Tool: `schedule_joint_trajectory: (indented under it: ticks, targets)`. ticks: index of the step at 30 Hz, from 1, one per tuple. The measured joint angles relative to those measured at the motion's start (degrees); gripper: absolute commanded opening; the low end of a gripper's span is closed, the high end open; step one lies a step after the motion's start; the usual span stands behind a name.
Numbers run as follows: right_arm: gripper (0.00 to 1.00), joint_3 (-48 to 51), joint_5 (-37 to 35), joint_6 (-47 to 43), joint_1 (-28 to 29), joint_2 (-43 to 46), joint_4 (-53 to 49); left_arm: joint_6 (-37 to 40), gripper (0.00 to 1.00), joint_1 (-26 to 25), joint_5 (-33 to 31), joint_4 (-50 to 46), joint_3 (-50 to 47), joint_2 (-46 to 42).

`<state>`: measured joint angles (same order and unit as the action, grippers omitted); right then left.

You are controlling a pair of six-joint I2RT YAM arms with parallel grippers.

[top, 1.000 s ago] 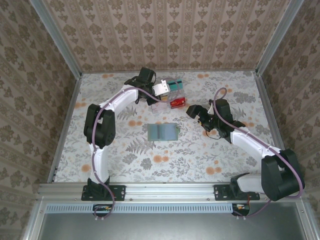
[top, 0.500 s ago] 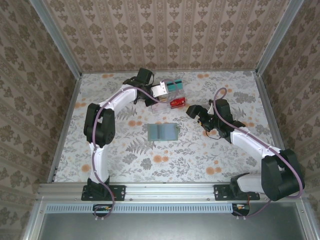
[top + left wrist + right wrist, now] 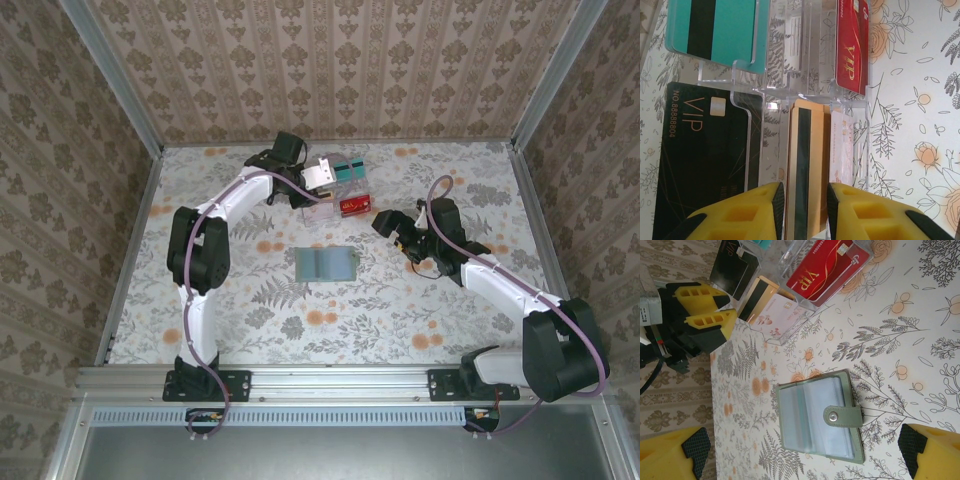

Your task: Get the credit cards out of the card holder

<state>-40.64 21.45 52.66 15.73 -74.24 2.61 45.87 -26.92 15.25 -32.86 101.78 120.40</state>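
Floral desk (image 3: pixel 450 320): left tool (image 3: pixel 805 192) slightly parted at orange-yellow card (image 3: pixel 807 150) in clear box (image 3: pixel 782 55); right tool (image 3: pixel 804 450) wide apart near card holder (image 3: pixel 815 415).

The table (image 3: pixel 450 320) is white, printed with orange blooms and grey-green ferns, and the walls (image 3: pixel 340 70) are beige with damask stripes. The teal card (image 3: pixel 715 30) bears a black stripe, and the red card (image 3: pixel 852 50) and black card (image 3: pixel 700 165) carry gold "VIP" lettering. The orange-yellow card (image 3: pixel 815 165) has a dark stripe. The wallet (image 3: pixel 815 415) is grey-green outside, with pale bluish pockets and a silver snap. The left gripper (image 3: pixel 804 200) is yellow with black pads.
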Motion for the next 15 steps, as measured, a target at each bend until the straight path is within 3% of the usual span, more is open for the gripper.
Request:
schedule_joint_trajectory:
  ticks: [4, 8, 15]
  targets:
    - [1.00, 0.0, -0.2, -0.3, 0.4, 0.0, -0.5, -3.8, 0.38, 0.0, -0.5, 2.0, -0.5, -0.8]
    - [1.00, -2.3, -2.9, -2.0, 2.8, -0.6, -5.0, -11.6, 0.58, 1.1, -2.6, 5.3, -3.5, -5.2]
    - [0.94, -13.9, -10.6, -6.0, 14.3, -9.4, -12.7, -27.6, 0.86, 3.5, -10.2, 14.0, -17.0, -21.1]
